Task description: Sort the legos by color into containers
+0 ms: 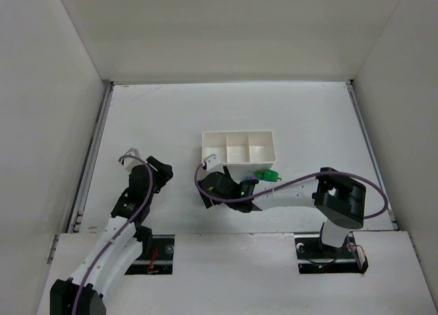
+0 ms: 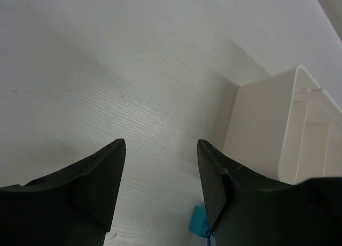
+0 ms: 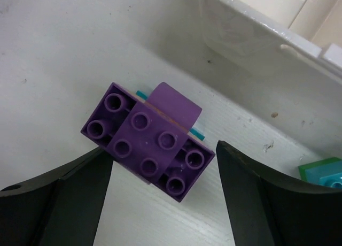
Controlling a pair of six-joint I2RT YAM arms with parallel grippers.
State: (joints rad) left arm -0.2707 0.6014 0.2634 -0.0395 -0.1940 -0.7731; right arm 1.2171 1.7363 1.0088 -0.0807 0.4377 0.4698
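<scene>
Straddling one purple stack (image 3: pixel 149 141), right tool (image 3: pixel 163 147) gapes; left tool (image 2: pixel 160 141) gapes near one tray (image 2: pixel 262 123).

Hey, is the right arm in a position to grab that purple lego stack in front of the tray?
Likely yes. The right gripper is open with the purple lego stack lying between its fingers and nothing blocking it. The tray wall stands apart, beyond the stack.

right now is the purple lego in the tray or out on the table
Out: the purple lego lies studs up on the table, beside the tray, between the open jaws of the right gripper.
</scene>
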